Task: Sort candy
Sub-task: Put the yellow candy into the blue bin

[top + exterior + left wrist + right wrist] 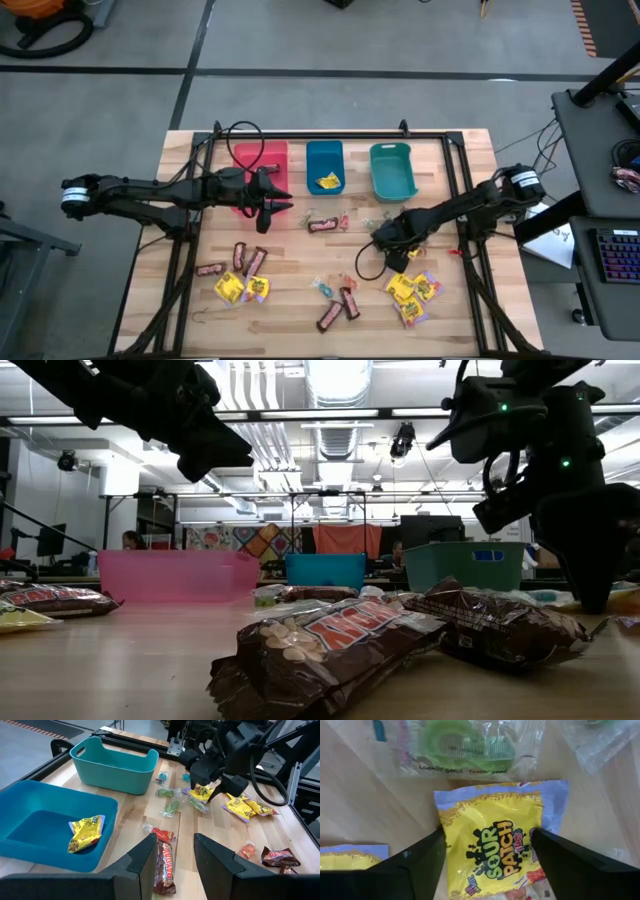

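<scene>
Three bins stand in a row at the far side of the bench [300, 290]. The red bin [262, 160] is partly covered by the left arm, but I can see a brown bar inside it. The blue bin [324, 168] holds one yellow packet [85, 833]. The teal bin [391, 170] looks empty in the high view, but the left wrist view shows only its outer wall.

The rest of the candy lies loose on the bench: brown bars [248, 260] and yellow packets [240, 289] at the left front, more bars [338, 308] in the middle front, another group of yellow packets [413, 292] at the right front, and small clear-green wrapped pieces [171, 806] near the teal bin. In the low view, two bars close to the camera [330, 645] fill the foreground and hide much of the bench behind them.

The right hand [487, 852] is low over the bench near the right group of packets. Its fingers are wide apart, one on each side of a yellow Sour Patch packet [492, 840] that lies flat; the edges of the packet seem to touch them.

The left hand [172, 855] hangs in front of the red bin, to the left of a brown bar [163, 860]. Its fingers are partly open and hold nothing.
</scene>
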